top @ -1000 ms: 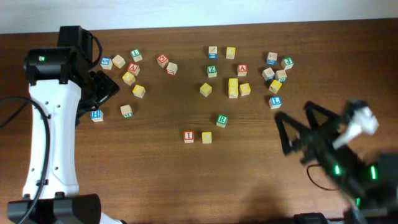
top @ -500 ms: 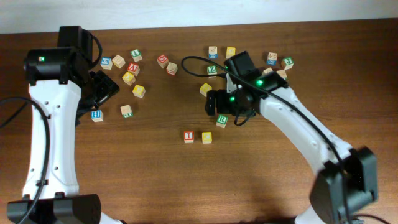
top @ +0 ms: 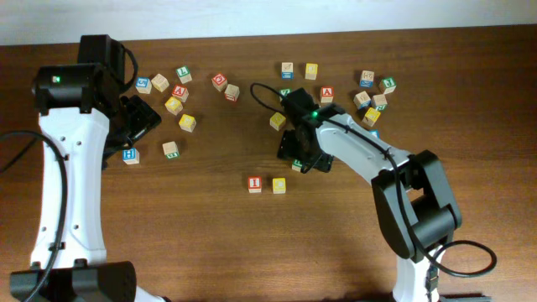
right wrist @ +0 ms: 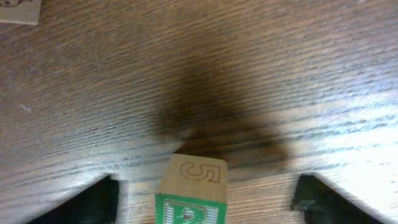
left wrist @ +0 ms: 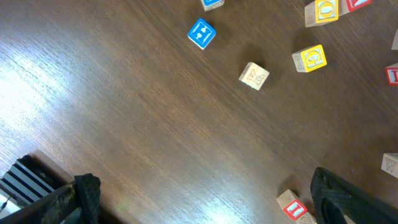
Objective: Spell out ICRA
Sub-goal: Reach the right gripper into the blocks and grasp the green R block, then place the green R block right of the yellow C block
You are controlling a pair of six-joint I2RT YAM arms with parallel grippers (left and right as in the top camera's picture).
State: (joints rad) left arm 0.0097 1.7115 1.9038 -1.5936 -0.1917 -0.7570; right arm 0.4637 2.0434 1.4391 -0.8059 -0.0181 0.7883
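Observation:
The red "I" cube (top: 254,184) and the yellow "C" cube (top: 278,184) stand side by side at the table's middle front. The green "R" cube (right wrist: 193,194) sits between the open fingers of my right gripper (right wrist: 202,202), with a "5" on its side face. In the overhead view my right gripper (top: 302,156) covers most of that cube, just up and right of the "C". A red "A" cube (top: 327,93) lies at the back right and another red "A" cube (top: 179,92) at the back left. My left gripper (top: 141,119) is open and empty.
Loose cubes lie in clusters at the back left (top: 174,105) and back right (top: 369,101). A blue cube (left wrist: 201,33), a plain wooden cube (left wrist: 254,76) and a yellow cube (left wrist: 310,58) show in the left wrist view, with a red-faced cube (left wrist: 292,206) near one finger.
My right arm has swung in from the front right and come down with its open gripper around the green "R" cube. The left arm has not moved.

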